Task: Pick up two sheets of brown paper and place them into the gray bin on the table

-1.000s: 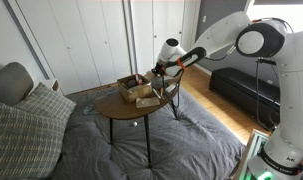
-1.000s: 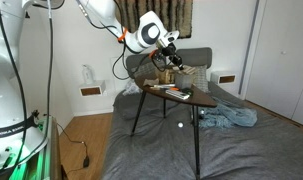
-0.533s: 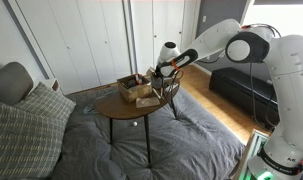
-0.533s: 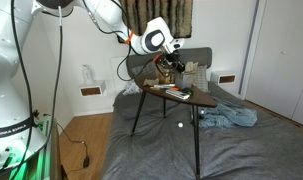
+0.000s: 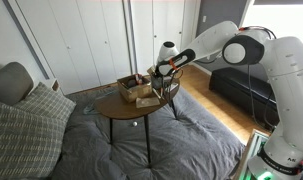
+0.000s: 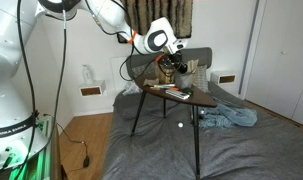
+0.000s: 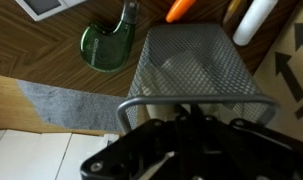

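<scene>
The gray bin (image 7: pixel 196 62) is a mesh container with a metal rim and fills the middle of the wrist view. It also stands at the table's edge in an exterior view (image 5: pixel 170 89). My gripper (image 7: pixel 183 140) (image 6: pixel 169 68) hangs right above the bin's near rim as a dark mass, and its jaws cannot be made out. It also shows in both exterior views (image 5: pixel 163 72). A pale patch shows through the mesh inside the bin. A light tan sheet of brown paper (image 5: pixel 146 101) lies on the dark wooden table (image 5: pixel 116 108) beside the bin.
A brown cardboard box (image 5: pixel 129 88) stands on the table behind the paper, and its side shows in the wrist view (image 7: pixel 296 60). A green tape-dispenser-like object (image 7: pixel 106 48), an orange item (image 7: pixel 179 8) and a white cylinder (image 7: pixel 259 18) lie around the bin. A grey bed and cushions surround the table.
The gripper has come down a little and shifted slightly toward the bin. The things on the table have not visibly moved.
</scene>
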Controlling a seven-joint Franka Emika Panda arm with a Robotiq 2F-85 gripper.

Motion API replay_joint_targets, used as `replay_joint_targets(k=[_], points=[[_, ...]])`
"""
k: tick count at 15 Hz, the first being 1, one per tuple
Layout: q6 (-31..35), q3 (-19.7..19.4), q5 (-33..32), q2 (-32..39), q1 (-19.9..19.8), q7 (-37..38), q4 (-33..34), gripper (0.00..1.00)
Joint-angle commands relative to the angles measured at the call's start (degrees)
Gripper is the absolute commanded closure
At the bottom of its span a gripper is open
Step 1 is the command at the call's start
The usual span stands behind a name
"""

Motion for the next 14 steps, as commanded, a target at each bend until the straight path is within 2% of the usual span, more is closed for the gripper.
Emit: replay_joint_targets(k=[1, 5, 7, 11, 12, 13, 14], points=[[-2.1, -1.3, 1.9, -0.1, 1.5, -2.1, 2.0, 0.63], [-3.0, -1.8, 1.5, -0.5, 2.1, -2.2, 2.4, 0.37], [-3.6, -2.1, 1.3, -0.8, 2.3, -2.3, 2.2, 0.38], [-3.3, -2.9, 1.0, -2.0, 2.8, -2.0, 1.0, 0.56], [-3.2, -3.0, 1.0, -2.2, 2.9, -1.9, 0.8, 0.54], [-3.0, -3.1, 1.0, -2.6, 2.9, -1.9, 0.5, 0.6], [-2.8, -3.2, 1.0, -3.0, 2.9, -1.9, 0.1, 0.58]])
